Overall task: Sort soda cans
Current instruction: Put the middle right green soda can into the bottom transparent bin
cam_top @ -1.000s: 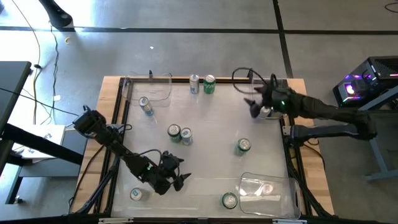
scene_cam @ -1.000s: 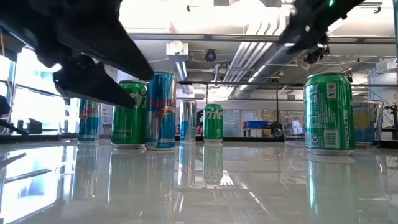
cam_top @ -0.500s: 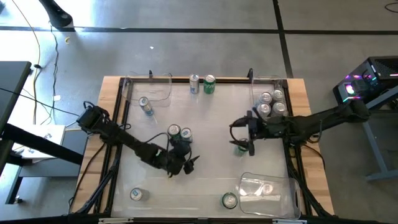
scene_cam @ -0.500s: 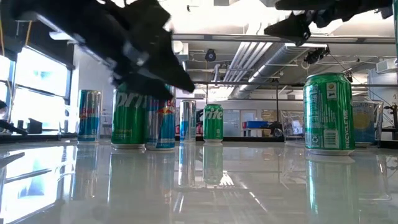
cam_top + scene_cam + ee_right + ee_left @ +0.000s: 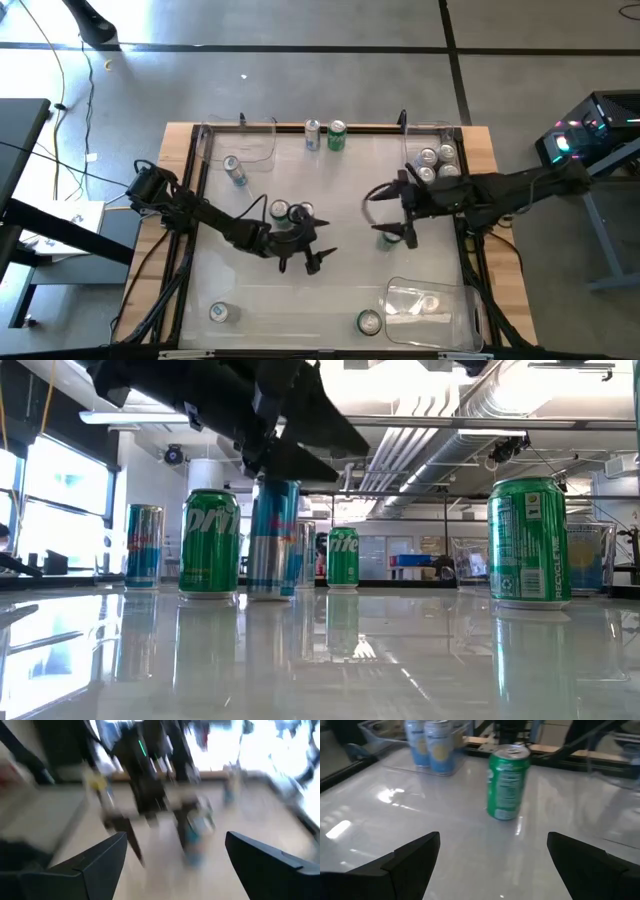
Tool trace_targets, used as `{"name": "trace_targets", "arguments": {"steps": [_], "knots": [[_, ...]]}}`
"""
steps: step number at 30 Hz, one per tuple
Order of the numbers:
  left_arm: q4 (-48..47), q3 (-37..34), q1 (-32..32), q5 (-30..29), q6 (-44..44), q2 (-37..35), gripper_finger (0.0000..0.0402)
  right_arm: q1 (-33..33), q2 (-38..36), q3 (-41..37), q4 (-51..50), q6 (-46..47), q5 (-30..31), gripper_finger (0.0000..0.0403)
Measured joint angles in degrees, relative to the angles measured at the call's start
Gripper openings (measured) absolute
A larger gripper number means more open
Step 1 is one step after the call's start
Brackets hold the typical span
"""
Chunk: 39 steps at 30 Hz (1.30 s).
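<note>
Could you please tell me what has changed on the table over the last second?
The left gripper moved a short way from the near side to just beside the middle pair of cans, jaws open and empty. The right gripper left the far-right bin, where four cans now show, and came over the lone green can. The blue-and-silver can of the middle pair shifted slightly right; all other cans stayed put.

Twelve soda cans (image 5: 336,135) counted on worktop (image 5: 340,290), four inside bin at right edge. Three clear bins (image 5: 428,303) counted. Two arms seen.
</note>
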Motion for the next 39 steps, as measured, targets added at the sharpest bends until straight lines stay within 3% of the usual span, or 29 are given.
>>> {"name": "trace_targets", "arguments": {"steps": [5,9,18,23,26,30,34,39], "knots": [[1.0,0.4,0.3,9.1,1.4,-1.4,0.0365,1.5,4.8,10.7,-26.9,8.8,4.5,0.0343],[-0.6,1.6,0.8,10.3,2.8,-3.3,0.0365,1.5,8.9,15.4,-37.2,12.4,4.5,0.0358],[-12.4,4.0,-0.2,9.4,5.3,-10.4,0.0365,1.5,15.3,18.6,-43.0,20.2,3.3,0.0364],[-17.9,4.0,-0.3,4.2,6.5,-14.1,0.0365,1.5,18.8,17.2,-47.3,24.3,1.6,0.0364],[-18.5,4.0,0.0,1.4,10.2,-15.9,0.0365,1.5,21.0,17.2,-48.6,26.6,-0.9,0.0364],[-17.6,4.0,0.5,-1.7,15.6,-18.5,0.0365,1.5,23.8,17.1,-50.2,30.1,0.9,0.0364],[-17.8,4.0,1.3,-2.4,17.9,-20.3,0.0365,1.5,25.8,17.1,-50.6,30.1,3.6,0.0364],[-19.2,4.0,1.3,-2.4,18.1,-20.8,0.0365,0.6,28.0,17.1,-51.5,30.7,2.1,0.0364]]}}
